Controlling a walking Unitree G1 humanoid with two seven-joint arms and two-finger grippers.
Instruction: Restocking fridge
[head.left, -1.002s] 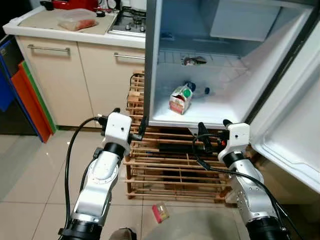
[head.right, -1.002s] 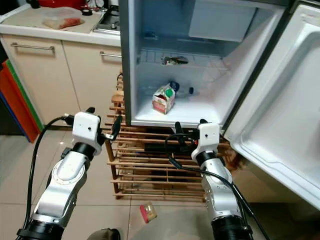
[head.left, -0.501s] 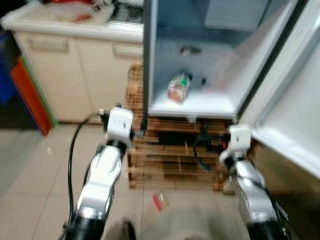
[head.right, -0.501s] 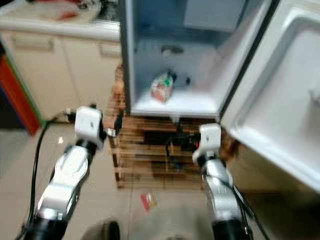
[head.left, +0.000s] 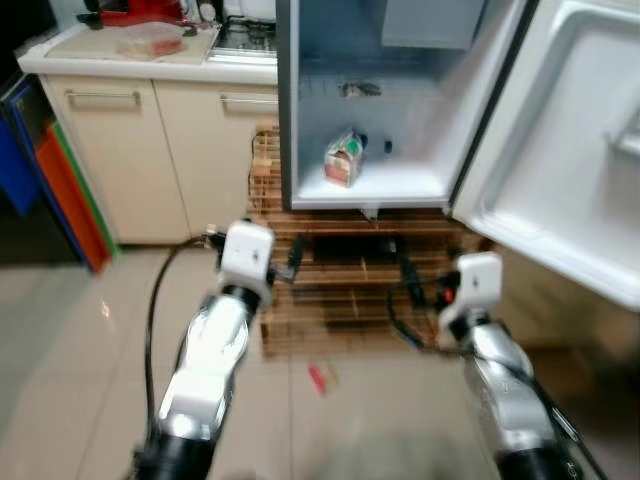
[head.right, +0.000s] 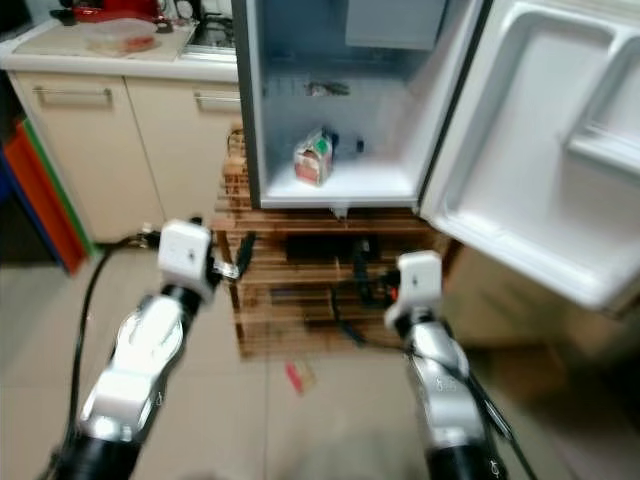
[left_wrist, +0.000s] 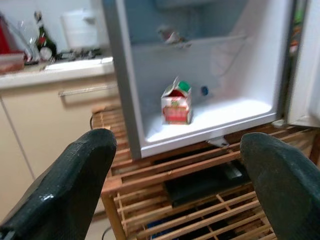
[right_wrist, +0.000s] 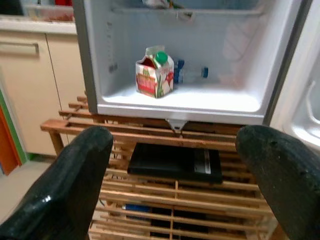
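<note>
The fridge (head.left: 300, 120) stands open on a wooden rack, its door (head.left: 570, 150) swung out to the right. On its bottom shelf stands a red and white carton with a green cap (right_wrist: 155, 77), and a clear bottle with a blue cap (right_wrist: 192, 75) lies behind it. A small dark item (head.left: 360, 90) rests on the wire shelf above. My left gripper (head.left: 255, 240) and right gripper (head.left: 440, 275) hover in front of the rack, below the fridge's floor and well short of the carton. Both are open and hold nothing; the fingers (left_wrist: 65, 185) are spread wide.
The wooden slat rack (head.left: 340, 290) under the fridge carries a flat black device (right_wrist: 175, 162). A small red packet (head.left: 318, 377) lies on the tiled floor. To the left are beige cabinets and a counter (head.left: 90, 65) with a food container (head.left: 150, 42). Orange and blue boards (head.left: 60, 180) lean at the far left.
The whole picture has shifted: the fridge now looks smaller and farther off, so the camera has drawn back. Both arms keep the same pose, with the grippers open.
</note>
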